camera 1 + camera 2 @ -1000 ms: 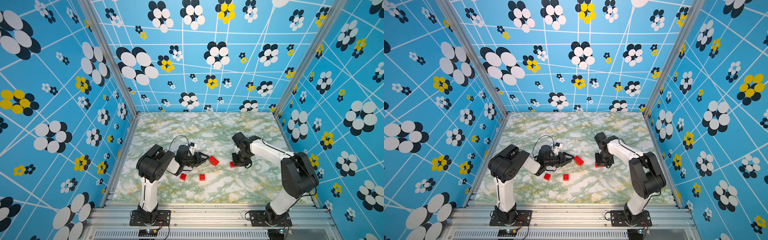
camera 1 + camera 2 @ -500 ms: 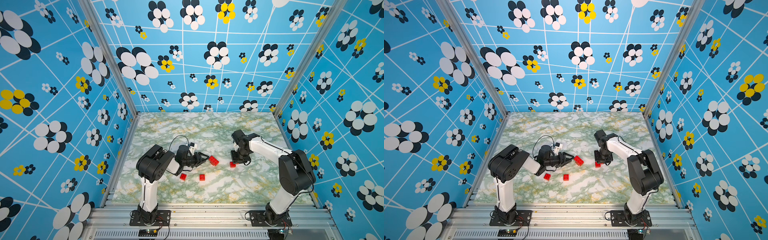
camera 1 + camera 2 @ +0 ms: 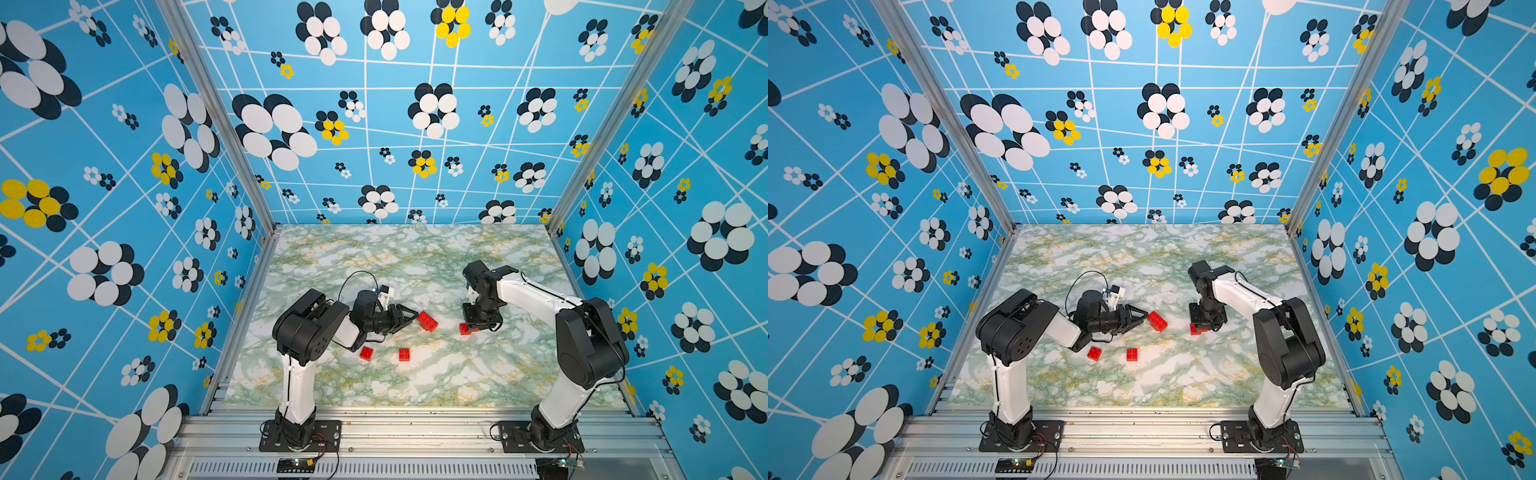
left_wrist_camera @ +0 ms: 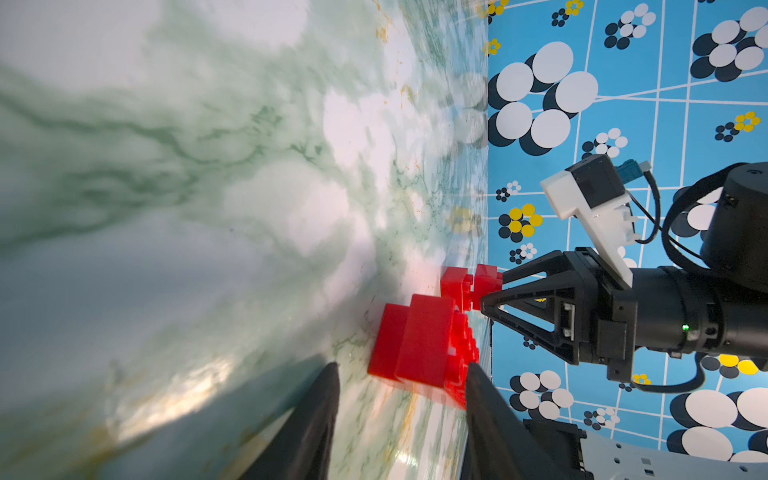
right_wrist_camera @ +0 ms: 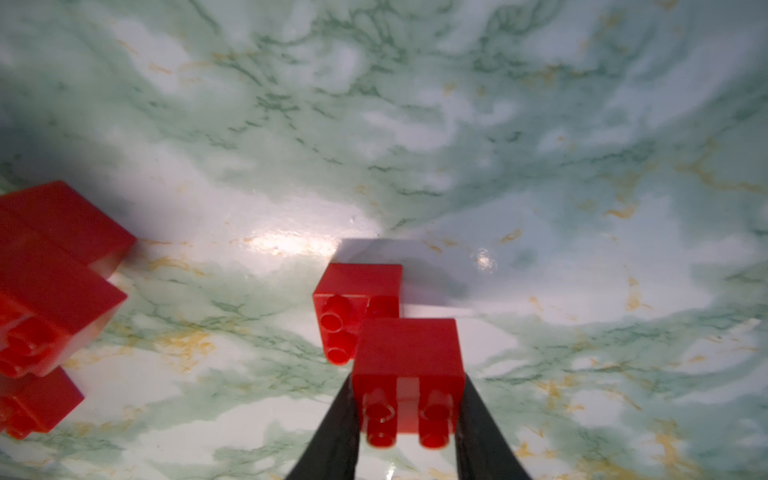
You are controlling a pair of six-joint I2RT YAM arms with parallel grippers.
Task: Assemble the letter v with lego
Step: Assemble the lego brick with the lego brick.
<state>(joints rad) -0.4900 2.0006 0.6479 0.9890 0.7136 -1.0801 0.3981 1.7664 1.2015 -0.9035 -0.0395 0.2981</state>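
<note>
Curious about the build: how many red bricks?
6: two loose bricks in front; seemingly a joined pair at the left gripper; a held brick in the right gripper; another beside it.

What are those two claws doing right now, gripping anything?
Left gripper: open, holding nothing, joined red bricks just ahead.
Right gripper: shut on a small red brick.

The worktop [image 3: 415, 266] is green-and-white marble with yellow veins. Near its middle lies a clump of joined red bricks [image 3: 428, 321]. Nearer the front edge sit a short brick [image 3: 366, 353] and another short brick [image 3: 404, 354], apart from each other. A fourth brick [image 5: 357, 299] lies off to the clump's right.
</note>
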